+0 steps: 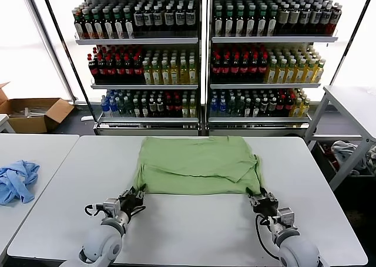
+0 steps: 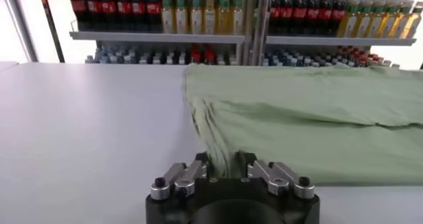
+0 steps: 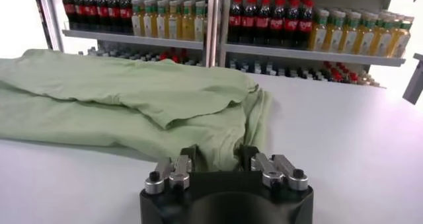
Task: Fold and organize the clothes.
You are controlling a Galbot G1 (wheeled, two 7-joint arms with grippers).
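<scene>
The white table (image 1: 194, 232) fills the lower part of the head view, with a second white table (image 1: 35, 146) at its 9 o'clock side and a third table (image 1: 352, 100) at 2 o'clock. Beyond the far edge stand two shelving units (image 1: 202, 56) stocked with rows of bottles (image 1: 141, 67).

The green shirt (image 1: 197, 164) lies on the far half of the main table, spread flat as a broad rectangle with its upper layer folded over the lower one; no buttons or chest print show on the visible side. Its near edge runs across the table, and the two near corners, at about 7 and 5 o'clock of the cloth, sit at the grippers.

The left gripper (image 1: 136, 195) rests low on the table at the shirt's near left corner. In the left wrist view the cloth (image 2: 310, 123) gathers into a bunched fold that passes between the fingers, which are closing on it (image 2: 223, 169).

The right gripper (image 1: 260, 198) sits at the near right corner. In the right wrist view the cloth (image 3: 132, 103) bunches the same way between the fingers, not yet pinched there (image 3: 218, 160).

A crumpled light blue garment (image 1: 16, 181) lies on the table at 9 o'clock, well apart from the shirt. A cardboard box (image 1: 32, 114) stands on the floor at 10 o'clock.
</scene>
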